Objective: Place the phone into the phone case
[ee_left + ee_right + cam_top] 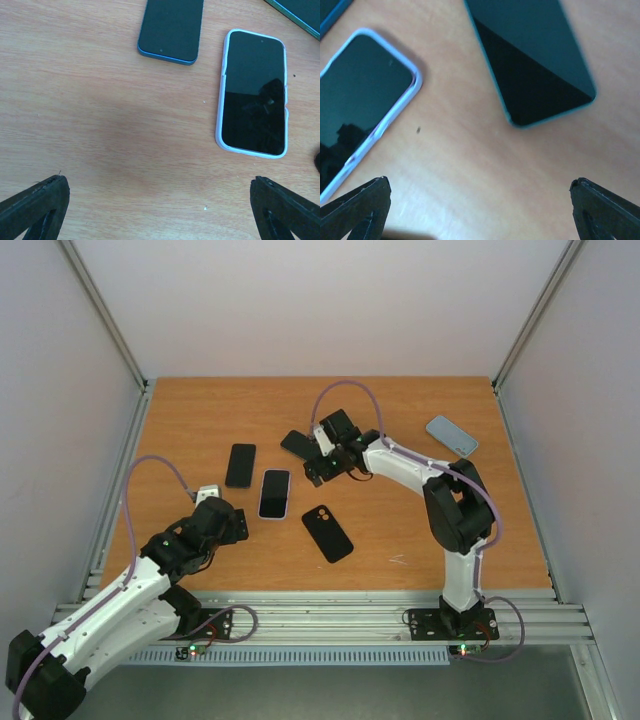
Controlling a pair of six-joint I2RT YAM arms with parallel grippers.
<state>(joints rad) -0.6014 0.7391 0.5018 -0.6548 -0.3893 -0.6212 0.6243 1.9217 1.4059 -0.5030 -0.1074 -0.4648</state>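
Three phones lie screen up on the wooden table. A blue-edged phone [240, 465] [171, 27] is on the left. A phone in a lilac case [274, 494] [254, 92] [360, 95] is beside it. A teal-edged phone [297, 444] [530, 65] lies further back. A black phone case [327, 533] with a camera cut-out lies in front. A light blue case [452, 435] lies at the back right. My left gripper [232, 522] [160, 187] is open and empty, near the lilac phone. My right gripper [320, 468] [480, 187] is open and empty, between the teal-edged and lilac phones.
The table [400, 530] has walls on three sides and an aluminium rail [330, 615] along its near edge. The edge of the black case shows at the right border of the left wrist view [317, 162].
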